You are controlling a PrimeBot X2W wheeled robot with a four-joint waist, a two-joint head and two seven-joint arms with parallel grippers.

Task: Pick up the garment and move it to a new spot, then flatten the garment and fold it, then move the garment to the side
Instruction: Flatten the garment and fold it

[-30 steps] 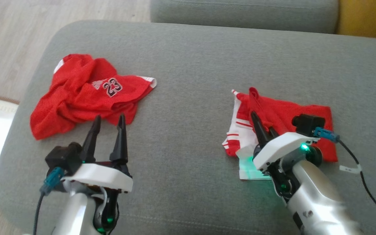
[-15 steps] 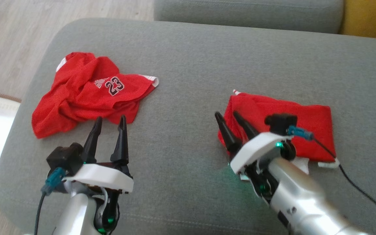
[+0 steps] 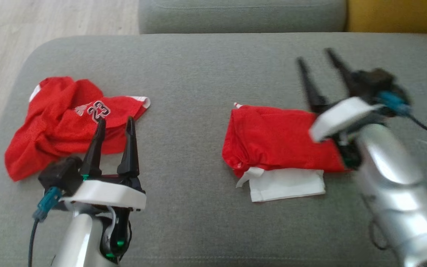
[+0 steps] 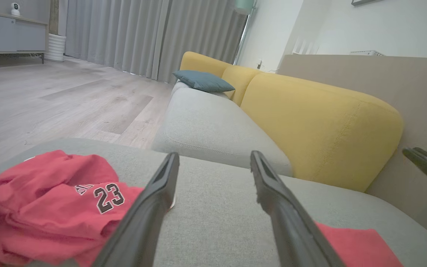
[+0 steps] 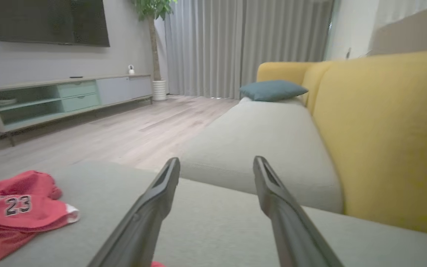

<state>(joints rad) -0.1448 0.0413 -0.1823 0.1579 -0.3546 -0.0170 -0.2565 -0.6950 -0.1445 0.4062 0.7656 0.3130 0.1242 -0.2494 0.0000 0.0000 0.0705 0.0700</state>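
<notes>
Head view: right hand [image 3: 314, 57] released, empty; folded red garment [image 3: 276, 139] lies beside its base. Left hand [image 3: 116, 120] released, empty; crumpled number-23 jersey [image 3: 61, 126] just ahead, leftward.

right gripper [image 3: 314, 56]: blurred, outline smeared
folded garment [image 3: 272, 137]: right end hidden behind right arm [image 3: 387, 174]
jersey [image 4: 50, 207]: cut off at the left wrist view's lower left edge; part hidden behind fingers [image 4: 150, 211] of the left gripper [image 4: 214, 157]
</notes>
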